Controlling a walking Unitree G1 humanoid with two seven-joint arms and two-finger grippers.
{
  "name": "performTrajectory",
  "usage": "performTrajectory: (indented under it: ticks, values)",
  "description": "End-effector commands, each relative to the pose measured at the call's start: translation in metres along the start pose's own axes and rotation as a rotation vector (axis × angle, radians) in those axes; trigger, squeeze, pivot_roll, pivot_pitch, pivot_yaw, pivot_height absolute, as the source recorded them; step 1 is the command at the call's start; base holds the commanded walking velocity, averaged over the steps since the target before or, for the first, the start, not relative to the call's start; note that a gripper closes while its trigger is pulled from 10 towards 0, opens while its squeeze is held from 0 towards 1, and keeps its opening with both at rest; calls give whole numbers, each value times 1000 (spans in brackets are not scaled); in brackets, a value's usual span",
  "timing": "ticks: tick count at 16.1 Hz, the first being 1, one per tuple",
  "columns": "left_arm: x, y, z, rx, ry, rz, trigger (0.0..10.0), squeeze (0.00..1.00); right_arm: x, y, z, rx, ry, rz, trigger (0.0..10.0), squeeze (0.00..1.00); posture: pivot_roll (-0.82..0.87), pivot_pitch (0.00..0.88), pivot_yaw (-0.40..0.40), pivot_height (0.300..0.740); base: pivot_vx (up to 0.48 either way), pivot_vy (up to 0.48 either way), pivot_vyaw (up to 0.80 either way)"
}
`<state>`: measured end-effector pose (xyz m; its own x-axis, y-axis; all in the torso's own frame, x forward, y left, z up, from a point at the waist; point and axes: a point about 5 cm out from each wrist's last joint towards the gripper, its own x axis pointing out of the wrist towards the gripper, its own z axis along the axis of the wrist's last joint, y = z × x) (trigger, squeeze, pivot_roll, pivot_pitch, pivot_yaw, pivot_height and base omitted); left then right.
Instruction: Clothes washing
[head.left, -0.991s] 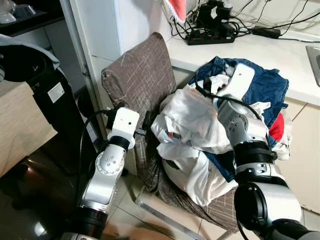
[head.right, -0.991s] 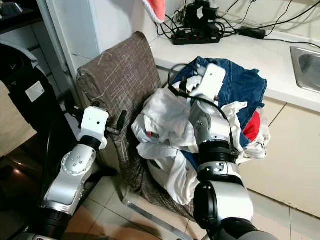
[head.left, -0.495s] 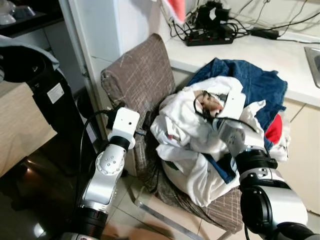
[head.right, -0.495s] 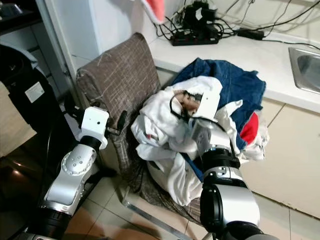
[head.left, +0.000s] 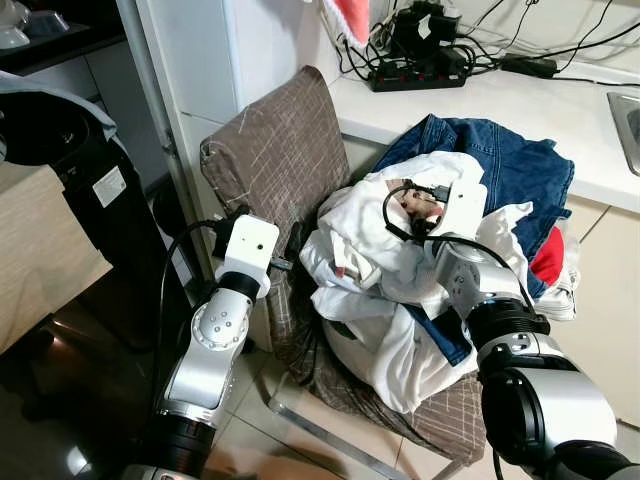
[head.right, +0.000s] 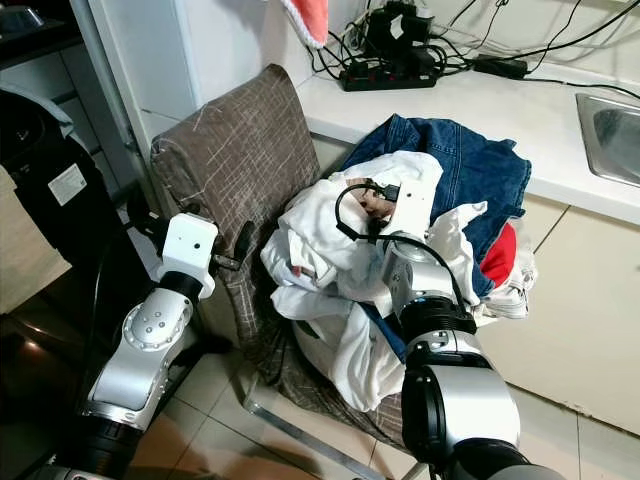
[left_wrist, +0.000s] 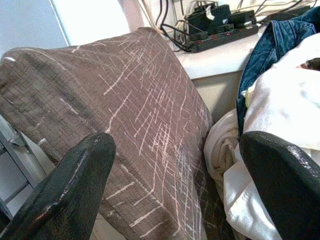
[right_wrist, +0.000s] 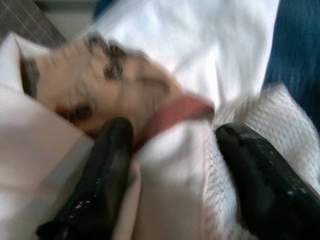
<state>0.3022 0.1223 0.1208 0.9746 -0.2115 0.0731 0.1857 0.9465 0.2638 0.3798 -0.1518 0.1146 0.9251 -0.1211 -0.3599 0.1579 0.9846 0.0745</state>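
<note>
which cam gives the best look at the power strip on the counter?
Right eye view: the power strip lies whole on the white counter, plugs and cables visible. Left eye view shows it too, nearer the top edge. Left wrist view catches it larger, past the chair back. Right wrist view looks at laundry.

- A lived-in home kitchen: a long white countertop runs along the wall.
- At the countertop's far right end sits the corner of a steel sink.
- At the back of the countertop lies a black power strip tangled with plugs and cables.
- Against the countertop's front edge stands a brown woven-fabric chair, heaped with a pile of white, blue denim and red laundry.
- Below the countertop, pale tiles cover the floor.
</note>
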Motion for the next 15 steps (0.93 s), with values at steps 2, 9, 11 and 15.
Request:
performTrajectory:
  ticks: [2, 9, 11, 15]
  values:
    - [3, -1, 5, -3, -17, -3, 10000, 0, -1, 0, 22, -52, -133, -4, 0, 0, 71, 0, -18, 740, 0, 0, 0]
    - [4, -1, 6, -3, -20, -6, 10000, 0, -4, 8, 44, -52, -265, 40, 0, 0, 69, 1, -16, 740, 0, 0, 0]
    - [3, -1, 6, -2, -19, -5, 10000, 0, -5, 22, 39, 62, -196, 162, 0, 0, 70, 4, -16, 740, 0, 0, 0]
    - [3, -1, 6, -1, -17, -6, 10000, 0, -9, 22, 61, 25, -294, 179, 0, 0, 70, 6, -15, 740, 0, 0, 0]
